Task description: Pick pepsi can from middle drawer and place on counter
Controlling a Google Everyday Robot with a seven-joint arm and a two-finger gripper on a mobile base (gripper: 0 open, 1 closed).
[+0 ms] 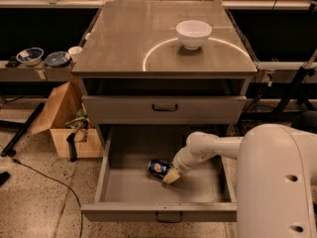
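Note:
The middle drawer (158, 211), below the top one, is pulled open. The pepsi can (158, 167) lies on its side on the drawer floor, left of centre. My white arm reaches down into the drawer from the right, and my gripper (171, 175) is right at the can's right end, touching or nearly touching it. The counter (129, 43) is the cabinet's flat metal top with a pale circular arc; it lies above and behind the drawer.
A white bowl (193, 33) stands on the counter at the back right. The drawer above (164, 108) is closed. A side shelf on the left holds small bowls (30, 55). A cardboard box (67, 120) sits on the floor left of the cabinet.

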